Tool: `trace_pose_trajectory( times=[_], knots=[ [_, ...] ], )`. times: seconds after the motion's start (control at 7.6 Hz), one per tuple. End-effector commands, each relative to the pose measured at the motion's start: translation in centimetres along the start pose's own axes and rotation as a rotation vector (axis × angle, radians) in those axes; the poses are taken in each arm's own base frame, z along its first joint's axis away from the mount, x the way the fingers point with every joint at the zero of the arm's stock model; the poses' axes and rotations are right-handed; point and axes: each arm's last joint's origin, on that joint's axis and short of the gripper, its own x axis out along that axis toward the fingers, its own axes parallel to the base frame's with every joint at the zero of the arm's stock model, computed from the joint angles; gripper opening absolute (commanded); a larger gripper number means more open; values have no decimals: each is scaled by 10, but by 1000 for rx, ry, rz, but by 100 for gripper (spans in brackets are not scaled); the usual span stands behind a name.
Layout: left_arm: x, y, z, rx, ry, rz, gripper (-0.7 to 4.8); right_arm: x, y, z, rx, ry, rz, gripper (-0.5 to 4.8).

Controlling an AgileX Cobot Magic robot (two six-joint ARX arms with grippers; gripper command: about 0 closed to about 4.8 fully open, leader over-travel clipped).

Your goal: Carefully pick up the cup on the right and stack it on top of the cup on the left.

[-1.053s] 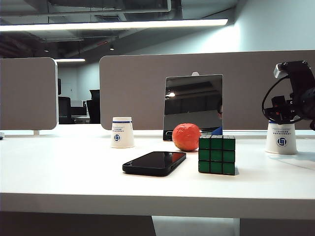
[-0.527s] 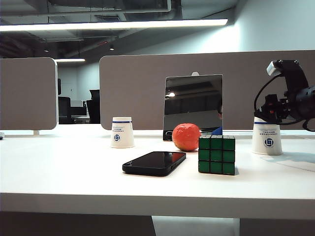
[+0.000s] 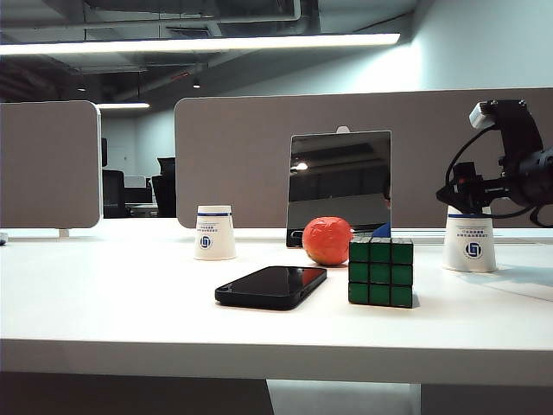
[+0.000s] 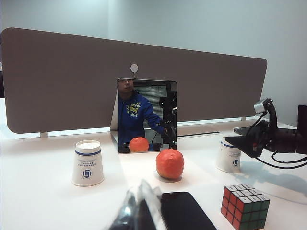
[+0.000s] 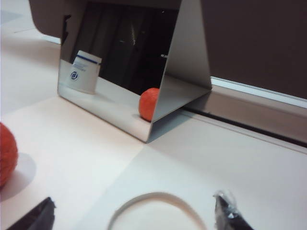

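I see the right cup (image 3: 470, 245), white with a blue band and logo, upside down on the tabletop (image 3: 155, 303). My right hand (image 5: 135, 215) straddles it, fingers wide apart and clear of its rim. Only the left wrist view shows my left hand (image 4: 138, 211); it is shut.

A mirror (image 3: 339, 188), orange ball (image 3: 327, 240), Rubik's cube (image 3: 380, 273) and black phone (image 3: 271, 286) sit leftward of the right arm's tool.

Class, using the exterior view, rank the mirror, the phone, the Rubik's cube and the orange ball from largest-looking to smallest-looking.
1. Mirror
2. Phone
3. Rubik's cube
4. Orange ball

The cube sits nearer the camera than the ball, so their order is unsure.
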Motion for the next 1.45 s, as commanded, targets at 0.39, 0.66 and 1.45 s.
trace_pose_trajectory(
  times=[0.39,0.66,1.45],
  knots=[
    [0,0,1,1,-3,-3,-6,3,-2,-19,26,80,-75,411],
    [0,0,1,1,-2,-3,-6,10,-6,-9,15,50,-79,407],
    [0,0,1,1,-3,-3,-6,16,-9,-4,19,55,-66,303]
  ],
)
